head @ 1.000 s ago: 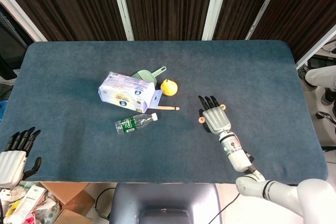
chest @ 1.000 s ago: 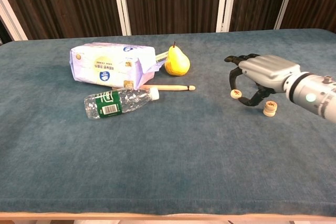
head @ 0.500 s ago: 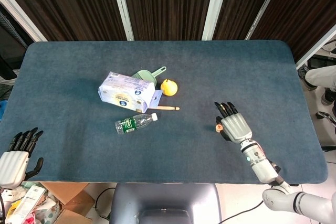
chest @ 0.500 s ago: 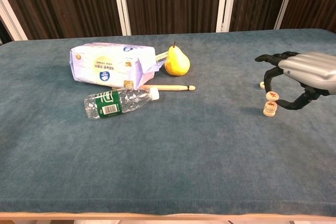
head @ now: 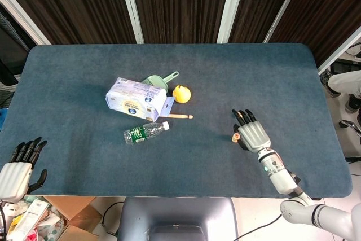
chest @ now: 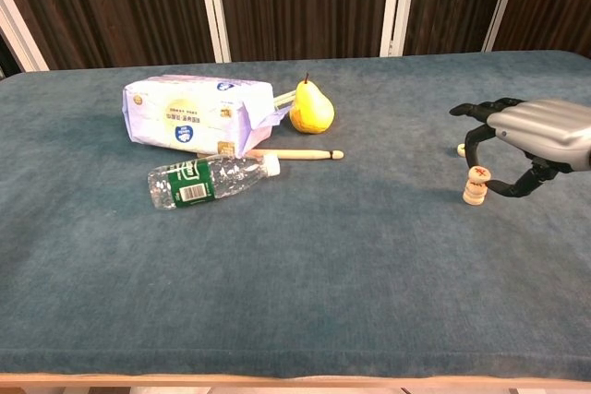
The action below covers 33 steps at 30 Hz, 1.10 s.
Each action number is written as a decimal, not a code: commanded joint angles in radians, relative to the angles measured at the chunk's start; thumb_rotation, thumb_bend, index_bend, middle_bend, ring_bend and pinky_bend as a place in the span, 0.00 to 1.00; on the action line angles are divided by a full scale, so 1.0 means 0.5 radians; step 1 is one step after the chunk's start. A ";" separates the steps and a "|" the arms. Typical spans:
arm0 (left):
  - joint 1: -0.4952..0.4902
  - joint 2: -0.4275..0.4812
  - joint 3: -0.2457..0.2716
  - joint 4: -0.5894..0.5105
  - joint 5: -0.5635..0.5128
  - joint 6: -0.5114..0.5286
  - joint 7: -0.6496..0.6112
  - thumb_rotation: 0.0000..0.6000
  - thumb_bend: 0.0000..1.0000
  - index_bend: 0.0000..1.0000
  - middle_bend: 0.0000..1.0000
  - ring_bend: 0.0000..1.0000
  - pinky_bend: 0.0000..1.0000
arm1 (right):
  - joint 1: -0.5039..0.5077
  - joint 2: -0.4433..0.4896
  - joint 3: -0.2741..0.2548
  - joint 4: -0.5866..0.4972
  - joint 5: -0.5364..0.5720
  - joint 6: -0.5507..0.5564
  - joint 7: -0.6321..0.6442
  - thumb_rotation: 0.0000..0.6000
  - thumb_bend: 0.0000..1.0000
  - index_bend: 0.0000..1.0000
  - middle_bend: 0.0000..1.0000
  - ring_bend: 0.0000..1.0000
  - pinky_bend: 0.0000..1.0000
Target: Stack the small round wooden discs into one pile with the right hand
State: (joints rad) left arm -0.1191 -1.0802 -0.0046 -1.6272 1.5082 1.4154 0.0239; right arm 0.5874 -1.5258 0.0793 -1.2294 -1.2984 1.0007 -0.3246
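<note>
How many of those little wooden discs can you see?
4, perhaps more hidden: a pile of two in front of the right robot hand, apparently a third on top, and a loose disc on the cloth behind it.

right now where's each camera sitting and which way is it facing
Head view: high above the near edge, looking steeply down on the whole table; shows the left robot hand off the near-left corner and the right robot hand with its forearm.
Chest view: above the near edge, looking down at a slant across the table toward the dark panels; shows only the right robot hand, entering from the right.
Shared: the right robot hand at the disc pile, the bottle, pear and tissue pack.
</note>
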 commanded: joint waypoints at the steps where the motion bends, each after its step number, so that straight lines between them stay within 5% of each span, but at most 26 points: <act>1: 0.001 -0.001 0.000 0.002 0.001 0.003 -0.003 1.00 0.50 0.00 0.00 0.00 0.01 | -0.001 -0.003 0.003 -0.001 0.006 -0.004 -0.009 1.00 0.49 0.67 0.03 0.00 0.00; 33: 0.002 0.010 0.006 -0.005 0.000 -0.006 -0.022 1.00 0.50 0.00 0.00 0.00 0.01 | -0.018 -0.011 0.025 -0.042 0.086 -0.015 -0.173 1.00 0.49 0.53 0.04 0.00 0.00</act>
State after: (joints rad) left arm -0.1183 -1.0749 -0.0017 -1.6299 1.5084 1.4126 0.0125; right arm 0.5785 -1.5316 0.0913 -1.2508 -1.2558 0.9930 -0.4114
